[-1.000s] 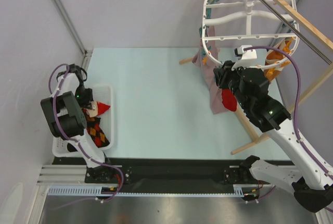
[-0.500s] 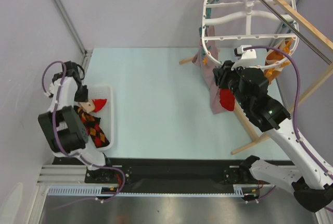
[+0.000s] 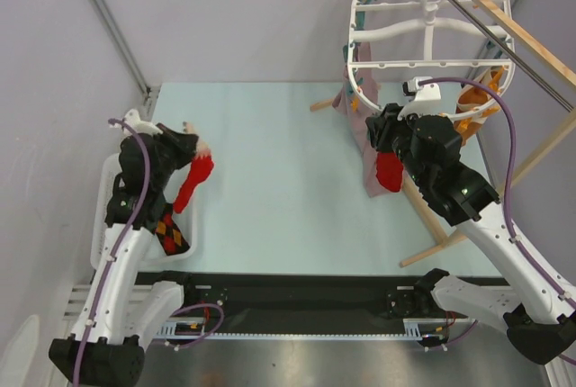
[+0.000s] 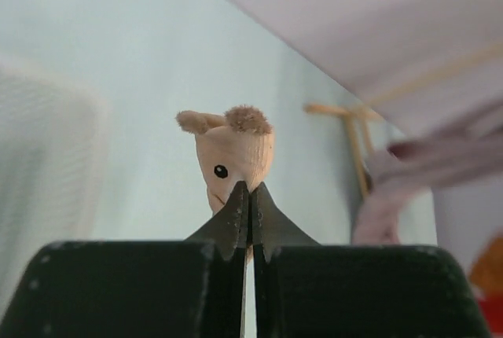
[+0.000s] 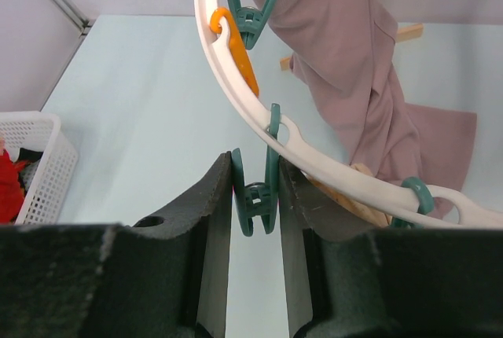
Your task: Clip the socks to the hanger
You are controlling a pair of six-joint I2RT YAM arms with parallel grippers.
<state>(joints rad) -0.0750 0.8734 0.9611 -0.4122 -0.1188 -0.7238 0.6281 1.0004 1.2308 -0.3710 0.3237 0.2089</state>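
Observation:
My left gripper [image 4: 250, 189] is shut on one of the socks, pinching its tan cuff [image 4: 232, 153], which has a small animal face. From above, this sock [image 3: 193, 182] hangs red-toed from the left gripper [image 3: 199, 148], above the basket's right rim. A second argyle sock [image 3: 171, 234] lies in the basket. The white round hanger [image 3: 360, 90] hangs at the back right. On its rim [image 5: 228, 78] my right gripper [image 5: 255, 171] is shut on a teal clip [image 5: 257, 196], squeezing its two handles.
A white basket [image 3: 103, 216] sits at the left, also in the right wrist view [image 5: 35, 161]. A mauve-pink cloth [image 5: 346, 63] and a red piece [image 3: 389, 171] hang from the ring. An orange clip [image 5: 240, 59] is nearby. Wooden rack poles [image 3: 504, 18] cross behind.
The left gripper closed on a sock in the basket, then lifted it up and right, out over the basket's rim. The right arm has held still on the clip.

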